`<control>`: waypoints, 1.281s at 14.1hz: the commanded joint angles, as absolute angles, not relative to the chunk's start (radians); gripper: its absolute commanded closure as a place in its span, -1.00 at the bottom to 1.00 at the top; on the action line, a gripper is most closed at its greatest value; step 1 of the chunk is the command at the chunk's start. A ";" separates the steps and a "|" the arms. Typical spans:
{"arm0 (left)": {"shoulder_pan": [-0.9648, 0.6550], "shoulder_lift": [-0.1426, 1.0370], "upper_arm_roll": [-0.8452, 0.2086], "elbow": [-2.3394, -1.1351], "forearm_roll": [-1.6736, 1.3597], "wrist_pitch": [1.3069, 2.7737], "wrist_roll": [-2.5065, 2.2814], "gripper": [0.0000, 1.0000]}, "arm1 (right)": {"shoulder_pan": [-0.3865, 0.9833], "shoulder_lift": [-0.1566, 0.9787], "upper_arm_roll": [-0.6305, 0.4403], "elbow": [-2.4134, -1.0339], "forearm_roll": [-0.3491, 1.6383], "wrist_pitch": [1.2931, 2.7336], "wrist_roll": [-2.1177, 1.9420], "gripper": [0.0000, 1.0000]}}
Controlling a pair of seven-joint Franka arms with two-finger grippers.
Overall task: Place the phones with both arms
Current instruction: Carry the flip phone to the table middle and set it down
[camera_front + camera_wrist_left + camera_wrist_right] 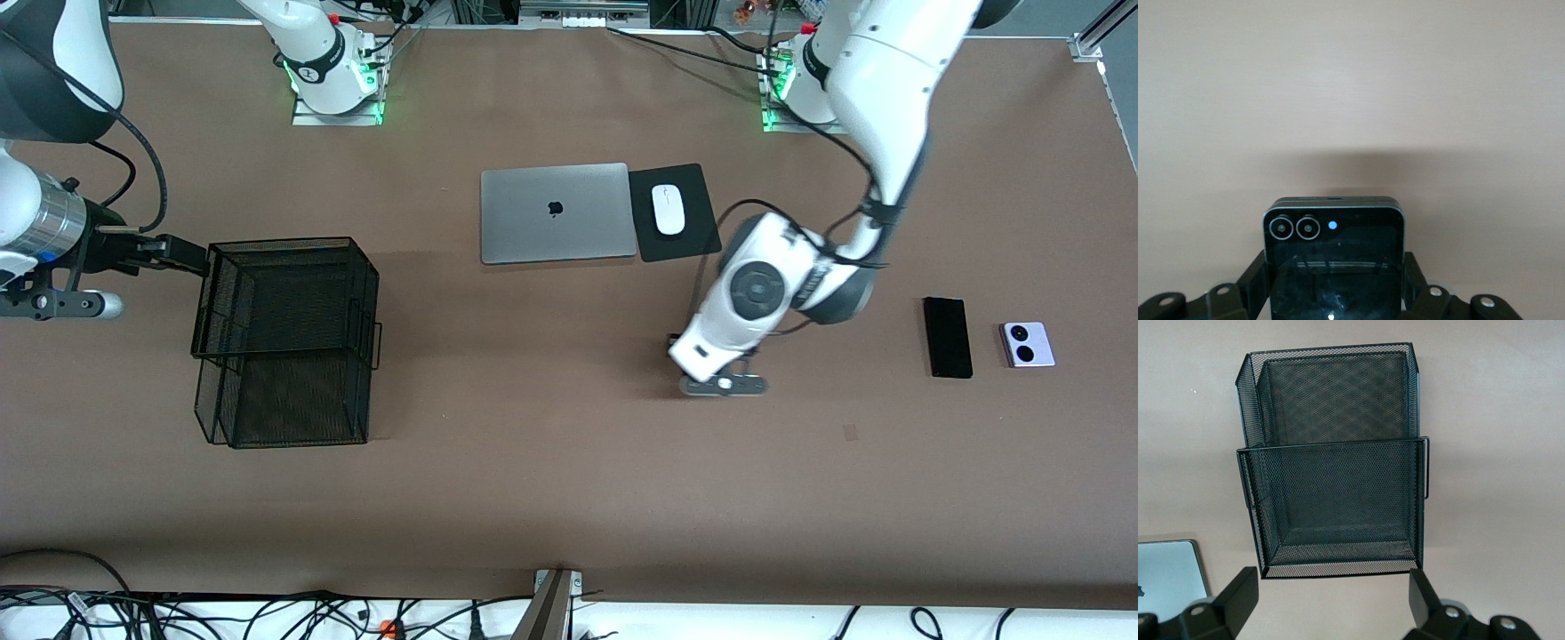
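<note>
My left gripper (704, 360) is low over the table's middle, nearer to the front camera than the mouse pad. In the left wrist view it (1333, 260) is shut on the squarish black folded phone (1333, 267), one finger on each side; the phone is hidden under the hand in the front view. The long slim black slab (947, 337) and the lilac-white phone (1029, 344) with two black lenses lie flat side by side toward the left arm's end. My right gripper (182, 255) is open and empty beside the black mesh basket (284, 242), and its fingers (1238, 593) stand wide apart.
The two-tier mesh basket (1335, 453) stands toward the right arm's end. A shut silver laptop (556, 213) lies farther from the front camera, with a white mouse (668, 209) on a black pad (693, 187) beside it. The laptop's corner (1168, 577) shows in the right wrist view.
</note>
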State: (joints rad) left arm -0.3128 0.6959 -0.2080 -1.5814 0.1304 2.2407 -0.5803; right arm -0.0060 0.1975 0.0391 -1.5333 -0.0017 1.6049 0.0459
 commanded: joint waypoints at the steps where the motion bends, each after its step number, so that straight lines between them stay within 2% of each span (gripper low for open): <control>1: -0.414 0.808 -0.192 -1.418 0.091 2.212 -0.672 1.00 | -0.002 0.181 0.034 -1.548 0.017 1.601 0.058 -0.99; 7: -0.543 1.035 -0.179 -1.042 0.091 2.218 -0.770 1.00 | -0.002 0.181 0.034 -1.548 0.017 1.601 0.058 -0.99; 10: -0.577 1.068 -0.178 -0.993 0.091 2.250 -0.773 1.00 | -0.002 0.181 0.034 -1.548 0.017 1.601 0.058 -0.99; 18: -0.603 1.149 -0.172 -0.992 0.092 2.303 -0.879 0.96 | -0.002 0.181 0.034 -1.548 0.017 1.601 0.058 -1.00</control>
